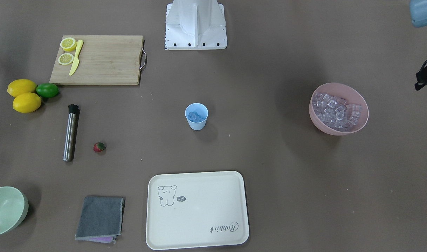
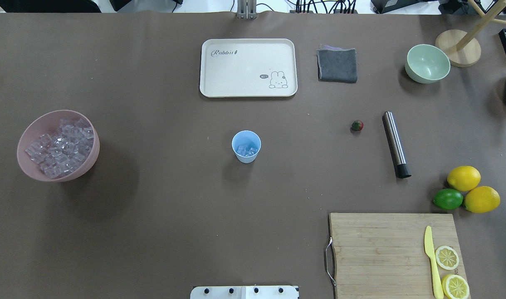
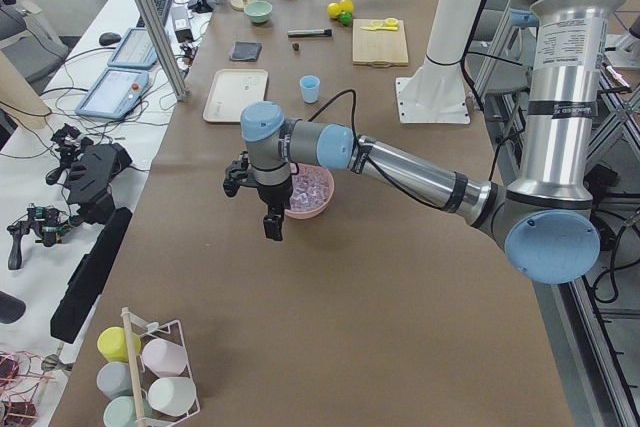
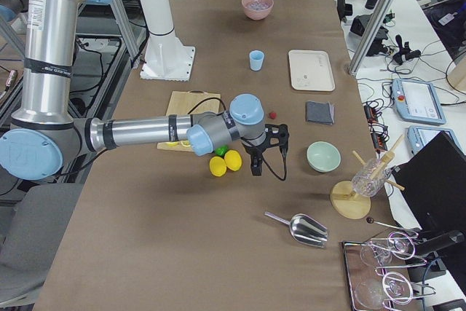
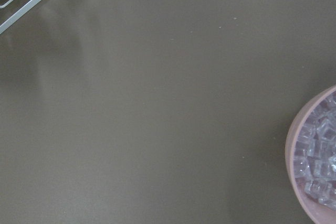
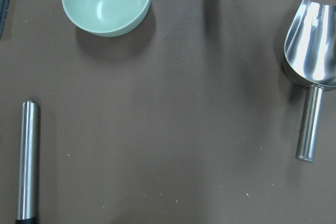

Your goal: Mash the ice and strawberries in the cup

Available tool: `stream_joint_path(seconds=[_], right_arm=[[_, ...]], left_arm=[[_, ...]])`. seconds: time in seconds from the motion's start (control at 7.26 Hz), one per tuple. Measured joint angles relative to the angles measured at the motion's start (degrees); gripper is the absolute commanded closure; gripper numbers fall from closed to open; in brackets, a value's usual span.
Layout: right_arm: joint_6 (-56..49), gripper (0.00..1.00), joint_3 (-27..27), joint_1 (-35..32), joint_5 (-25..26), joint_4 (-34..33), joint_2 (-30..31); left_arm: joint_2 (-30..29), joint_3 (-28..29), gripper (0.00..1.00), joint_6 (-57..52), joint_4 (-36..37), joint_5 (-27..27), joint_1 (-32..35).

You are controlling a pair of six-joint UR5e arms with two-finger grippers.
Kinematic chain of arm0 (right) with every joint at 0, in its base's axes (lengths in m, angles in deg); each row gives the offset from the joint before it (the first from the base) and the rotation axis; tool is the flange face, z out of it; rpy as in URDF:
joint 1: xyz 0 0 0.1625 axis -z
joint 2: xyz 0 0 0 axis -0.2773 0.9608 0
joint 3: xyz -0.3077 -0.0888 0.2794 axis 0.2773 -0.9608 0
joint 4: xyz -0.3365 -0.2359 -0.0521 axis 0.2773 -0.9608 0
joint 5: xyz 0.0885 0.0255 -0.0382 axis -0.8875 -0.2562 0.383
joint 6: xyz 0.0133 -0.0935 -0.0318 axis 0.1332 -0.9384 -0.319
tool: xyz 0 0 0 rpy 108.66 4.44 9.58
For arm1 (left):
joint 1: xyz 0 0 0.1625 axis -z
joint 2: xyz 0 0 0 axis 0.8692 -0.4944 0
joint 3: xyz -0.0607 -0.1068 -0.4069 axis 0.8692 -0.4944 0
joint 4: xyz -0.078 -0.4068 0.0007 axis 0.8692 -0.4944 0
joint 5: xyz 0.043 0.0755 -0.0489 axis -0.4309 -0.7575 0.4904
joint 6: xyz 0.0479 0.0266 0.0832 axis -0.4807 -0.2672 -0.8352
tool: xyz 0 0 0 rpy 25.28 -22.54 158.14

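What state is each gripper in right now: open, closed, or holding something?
Left gripper: open, holding nothing.
Right gripper: open too, holding nothing.

Found a brown worktop (image 2: 153,216) bearing a light blue cup (image 2: 246,146) at centre, a pink bowl (image 2: 20,155) at left, a cream tray (image 2: 244,70) far centre, a grey cloth (image 2: 338,65) and green bowl (image 2: 427,63) far right, a strawberry (image 2: 357,125) beside a steel muddler (image 2: 395,143) at right, and two lemons (image 2: 463,177), a lime (image 2: 448,199) and a cutting board (image 2: 381,249) near right.
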Motion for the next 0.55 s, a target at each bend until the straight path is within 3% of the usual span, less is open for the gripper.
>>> stream_joint_path(seconds=[0.55], right_arm=[[13.00,0.00,-0.50,14.08,8.65,-13.83,-16.63]], left_arm=[[1.98,1.35,0.02,-0.04,-0.69,1.58,1.82]])
